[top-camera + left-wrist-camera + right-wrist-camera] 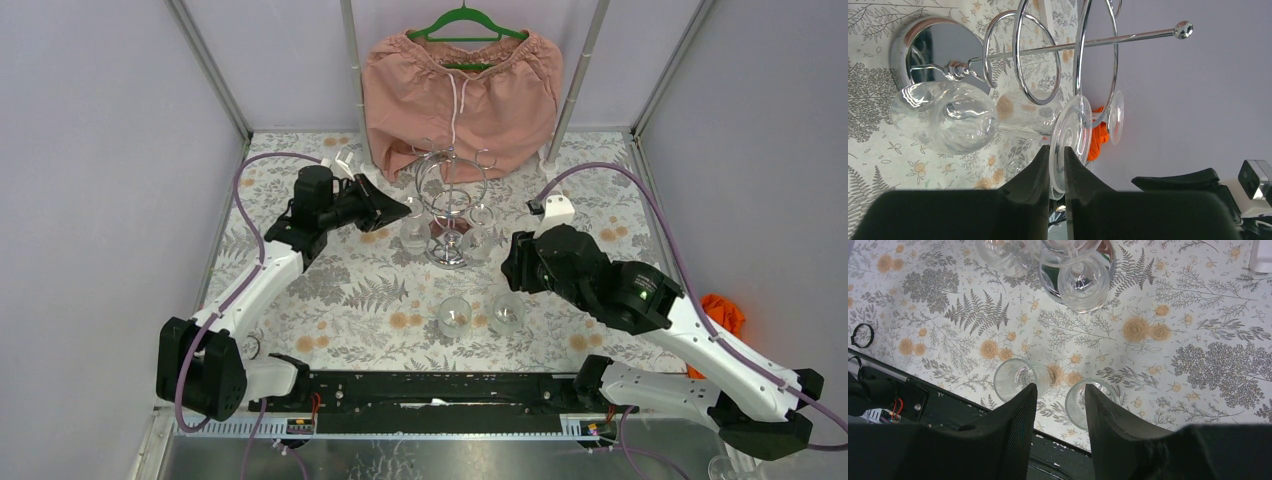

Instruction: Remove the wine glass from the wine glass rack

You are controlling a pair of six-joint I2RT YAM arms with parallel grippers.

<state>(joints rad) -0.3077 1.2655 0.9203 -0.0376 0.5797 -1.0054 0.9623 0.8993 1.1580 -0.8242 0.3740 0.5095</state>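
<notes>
1. Left wrist view: the wine glass (948, 117) hangs upside down on the wine glass rack (930, 47), bowl toward the table (868, 115), foot uppermost, its long axis parallel to the rack's post.
2. Left gripper (1057, 159) jaws pinch the foot's rim.
3. Right gripper (1060, 390) jaws stand apart, empty, above the table.

Pink shorts (462, 110) on green hanger (466, 66) hang beyond L claw (404, 211); orange cloth (722, 312) lies right of R claw (508, 262), floral tablecloth (340, 290) beneath both.
</notes>
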